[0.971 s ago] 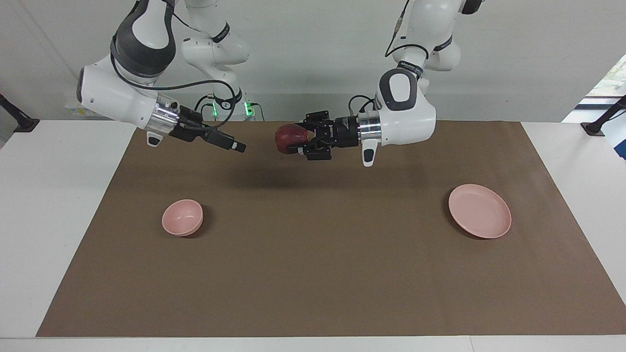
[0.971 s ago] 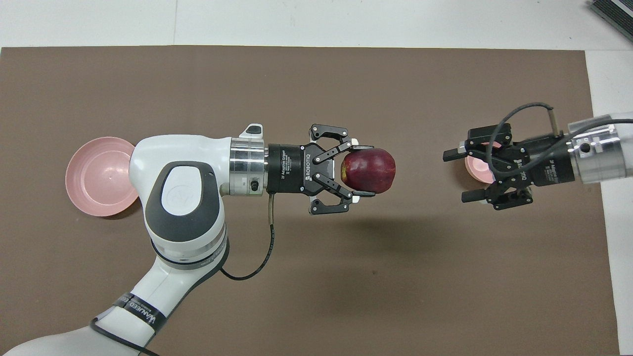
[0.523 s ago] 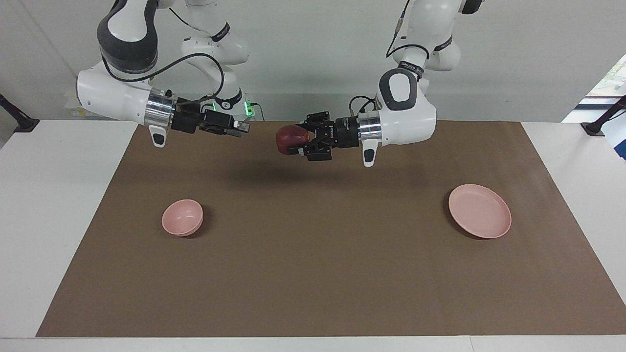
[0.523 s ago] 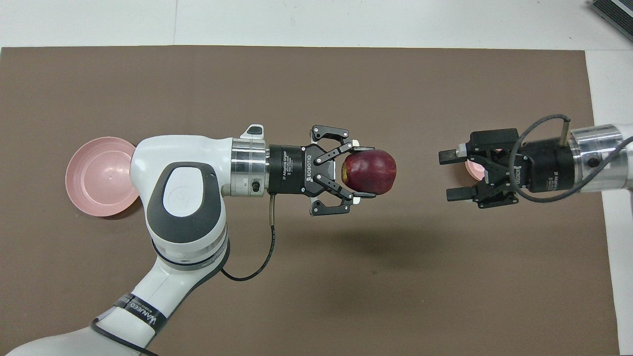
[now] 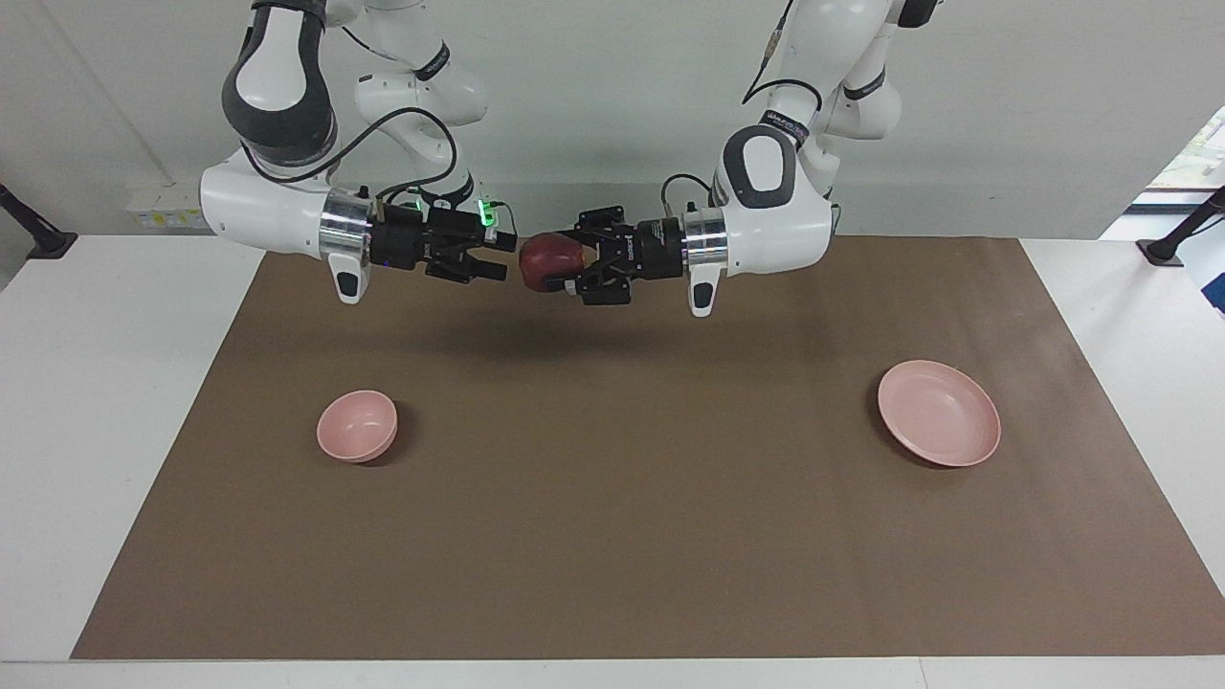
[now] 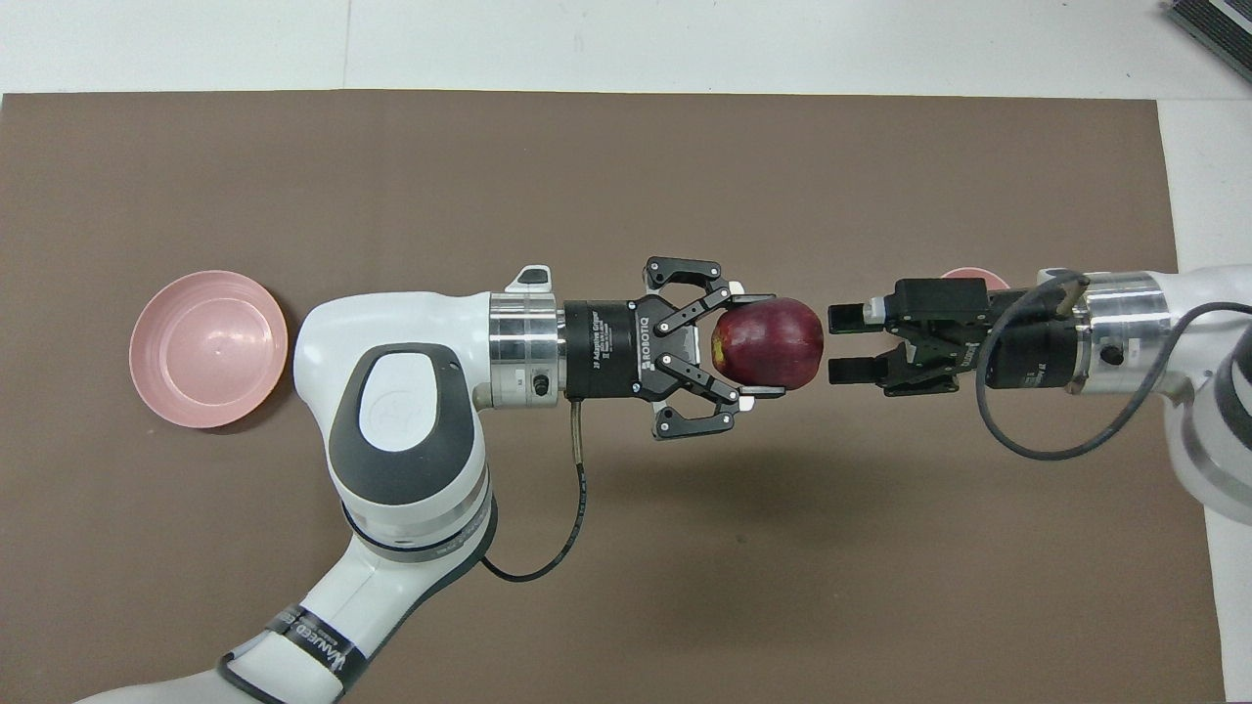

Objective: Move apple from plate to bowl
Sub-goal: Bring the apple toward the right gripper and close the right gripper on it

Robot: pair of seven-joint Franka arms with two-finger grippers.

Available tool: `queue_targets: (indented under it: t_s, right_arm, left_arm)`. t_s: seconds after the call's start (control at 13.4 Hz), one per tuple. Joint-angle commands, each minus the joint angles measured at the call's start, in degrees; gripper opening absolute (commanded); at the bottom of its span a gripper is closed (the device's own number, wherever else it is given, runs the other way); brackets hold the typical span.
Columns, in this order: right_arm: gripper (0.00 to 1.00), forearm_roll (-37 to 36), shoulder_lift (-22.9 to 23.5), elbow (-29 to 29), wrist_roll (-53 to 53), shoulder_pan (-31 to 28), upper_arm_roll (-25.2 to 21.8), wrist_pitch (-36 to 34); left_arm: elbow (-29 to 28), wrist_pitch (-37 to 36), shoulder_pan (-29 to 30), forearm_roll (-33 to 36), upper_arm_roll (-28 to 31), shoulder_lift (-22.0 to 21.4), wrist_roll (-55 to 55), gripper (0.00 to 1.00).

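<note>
1. Gripping the apple (image 5: 547,260) in mid-air, the left gripper (image 5: 565,265) has both fingers clamped on it, held level over the brown mat (image 5: 612,536), about mid-table.
2. Right gripper (image 5: 498,262) is level too, fingers spread, tips just beside the apple, facing it; contact cannot be told.
3. Plate (image 5: 939,412) sits bare on the mat toward the left arm's end.
4. Bowl (image 5: 357,425) sits on the mat toward the right arm's end, well apart from the plate.

Dark red apple (image 6: 768,343) held aloft over the mat, between empty plate (image 5: 939,412) and bowl (image 5: 356,425).
</note>
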Motion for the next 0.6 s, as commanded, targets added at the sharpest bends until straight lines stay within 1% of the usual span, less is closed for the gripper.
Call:
queue_targets:
  t_s: [0.0, 0.07, 0.37, 0.52]
  right_arm:
    - [1.0, 2.6, -1.3, -1.4, -1.7, 0.4, 0.0, 1.6]
    - [1.0, 2.6, -1.4, -1.7, -1.8, 1.0, 0.0, 2.3]
    - [1.0, 1.8, -2.0, -2.7, -3.2, 1.0, -0.1, 2.2]
    - [1.0, 1.6, -2.5, -3.3, -3.7, 1.0, -0.1, 1.8]
  left_arm:
    - [-1.6, 3.8, -0.5, -2.7, -2.1, -1.8, -1.0, 0.0]
    - [-1.6, 5.3, -0.7, -3.2, -3.2, -1.7, -1.0, 0.0]
    - [-0.8, 5.9, -0.6, -6.2, -4.3, -1.4, -0.9, 0.0]
    - [-0.2, 8.5, -0.6, -6.2, -5.7, -1.2, -1.0, 0.0]
